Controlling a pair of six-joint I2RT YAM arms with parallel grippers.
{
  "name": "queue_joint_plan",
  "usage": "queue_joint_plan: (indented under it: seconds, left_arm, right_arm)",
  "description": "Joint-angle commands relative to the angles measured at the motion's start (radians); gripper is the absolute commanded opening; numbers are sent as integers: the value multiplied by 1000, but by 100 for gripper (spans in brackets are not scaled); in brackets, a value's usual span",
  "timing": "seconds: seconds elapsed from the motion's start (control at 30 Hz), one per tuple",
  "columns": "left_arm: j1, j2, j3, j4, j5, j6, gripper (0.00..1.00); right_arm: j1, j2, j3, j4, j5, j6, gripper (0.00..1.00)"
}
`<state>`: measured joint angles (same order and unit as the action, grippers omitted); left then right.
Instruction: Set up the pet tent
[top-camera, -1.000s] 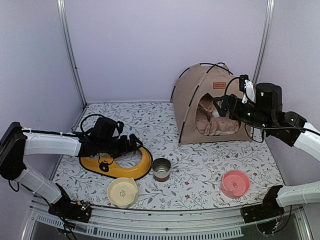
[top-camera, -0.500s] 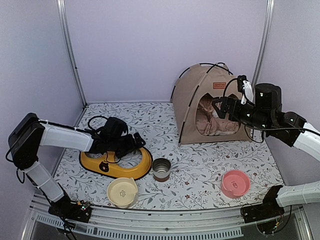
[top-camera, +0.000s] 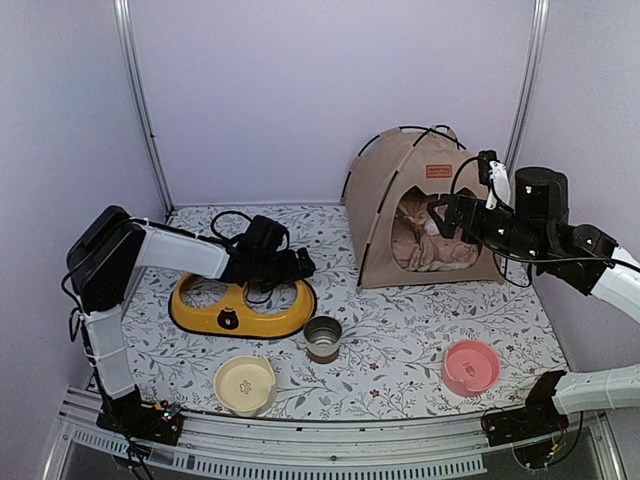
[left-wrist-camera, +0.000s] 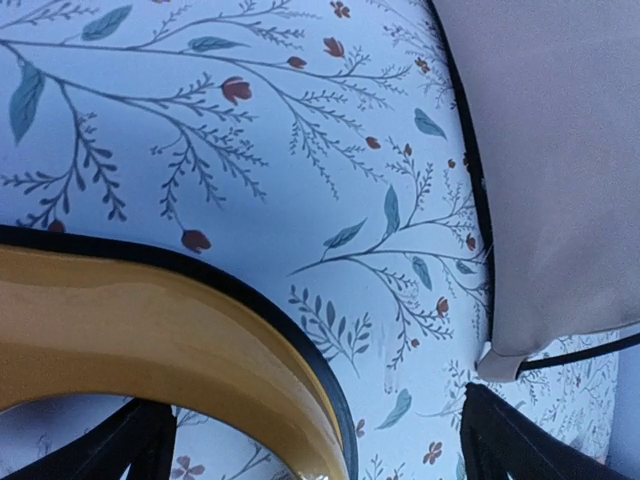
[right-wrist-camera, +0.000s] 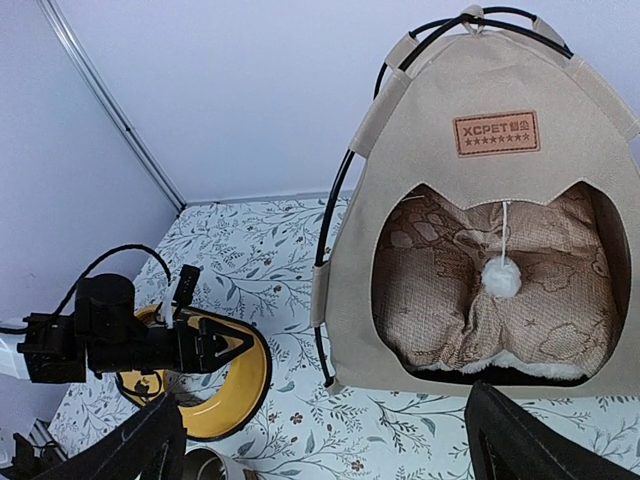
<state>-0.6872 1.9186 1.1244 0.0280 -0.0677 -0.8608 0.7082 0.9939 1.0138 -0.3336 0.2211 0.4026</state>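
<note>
The pet tent (top-camera: 385, 215) stands upright at the back right, tan fabric on thin black crossed poles. In the right wrist view the pet tent (right-wrist-camera: 500, 70) shows its brown label (right-wrist-camera: 496, 133), a white pom-pom (right-wrist-camera: 502, 275) and a patterned cushion (right-wrist-camera: 440, 290) inside. My right gripper (top-camera: 437, 215) hovers open in front of the tent's doorway, holding nothing; in its own view the right gripper (right-wrist-camera: 330, 450) is empty. My left gripper (top-camera: 298, 265) is open, low over the mat left of the tent. Between its spread fingers, the left gripper (left-wrist-camera: 320, 450) has the feeder's rim, with the tent's corner (left-wrist-camera: 560, 150) at the right.
A yellow double-bowl feeder (top-camera: 240, 308) lies under the left gripper; its rim (left-wrist-camera: 150, 320) crosses the lower left of the left wrist view. A steel cup (top-camera: 323, 337), a cream bowl (top-camera: 245, 384) and a pink bowl (top-camera: 470, 366) sit near the front. Walls close in the back and sides.
My left arm has swung right and farther back toward the tent, and the yellow feeder has shifted back with it. The right arm has barely moved.
</note>
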Motion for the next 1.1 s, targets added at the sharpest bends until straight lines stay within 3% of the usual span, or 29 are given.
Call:
queue_joint_plan:
  seconds: [0.0, 0.27, 0.47, 1.07]
  left_arm:
    - [-2, 108, 114, 11, 21, 80, 99]
    - [-5, 299, 394, -71, 113, 155, 99]
    - [-5, 321, 481, -97, 141, 171, 99]
    - [-5, 61, 377, -118, 171, 257, 99]
  right_arm:
    - [6, -24, 11, -22, -10, -7, 99]
    - [5, -70, 9, -74, -7, 29, 99]
    - [5, -93, 6, -93, 5, 38, 99]
    - [6, -52, 10, -74, -9, 48, 99]
